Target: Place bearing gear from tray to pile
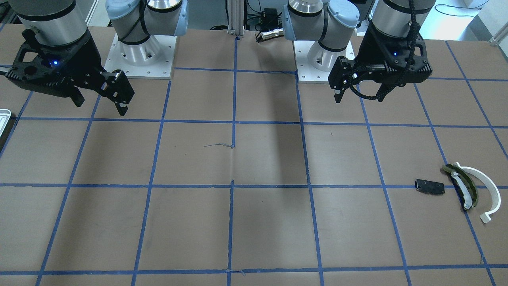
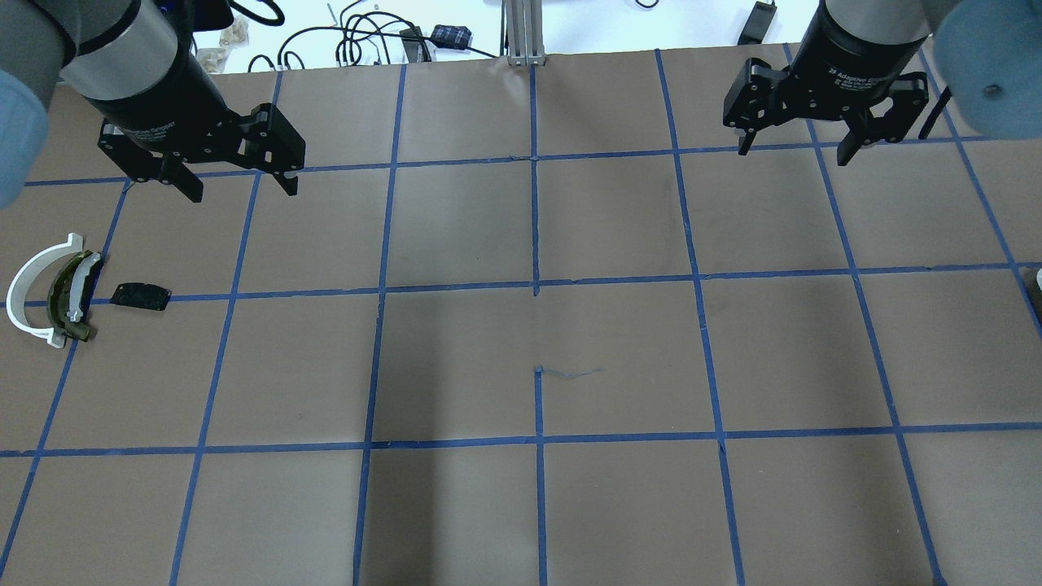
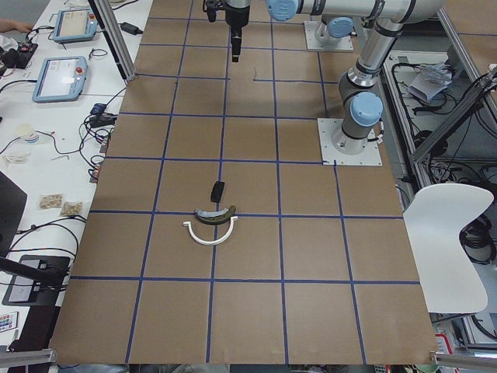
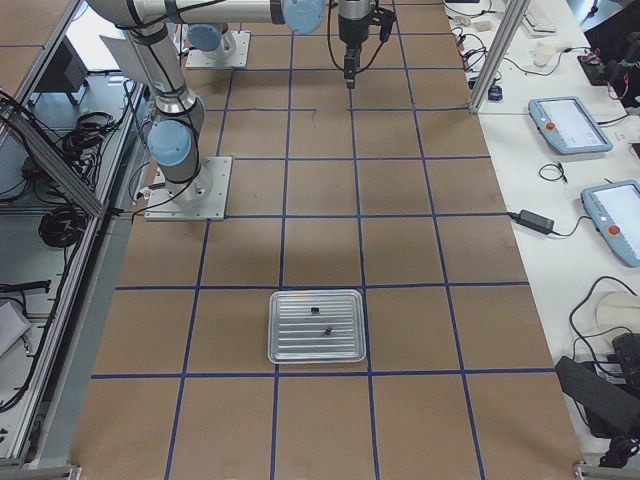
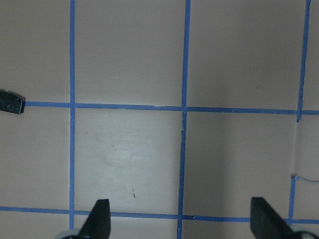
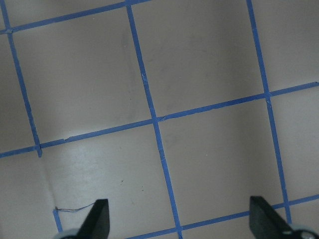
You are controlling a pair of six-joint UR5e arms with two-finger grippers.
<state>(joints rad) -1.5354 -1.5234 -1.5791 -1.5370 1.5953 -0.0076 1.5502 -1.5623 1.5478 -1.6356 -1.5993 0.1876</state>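
Tape [image 2: 535, 228] in blue lines grids the brown table [image 2: 619, 513] bearing the tray [image 4: 295, 345].

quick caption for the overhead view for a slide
Left claw and right claw hang open over the taped table; the pile lies at its left edge.

Tray [image 4: 290, 340]: ribbed silvery metal with a dull sheen. Table [image 2: 619, 358]: matt brown paper, smooth blue tape [image 2: 535, 228]. White arc [image 1: 496, 195]: smooth plastic.

left gripper [image 5: 182, 224]: jaws spread wide, nothing between, 6 o'clock
black plate [image 5: 11, 103]: 9 o'clock edge, cropped
blue tape grid [image 5: 184, 107]: across the surface
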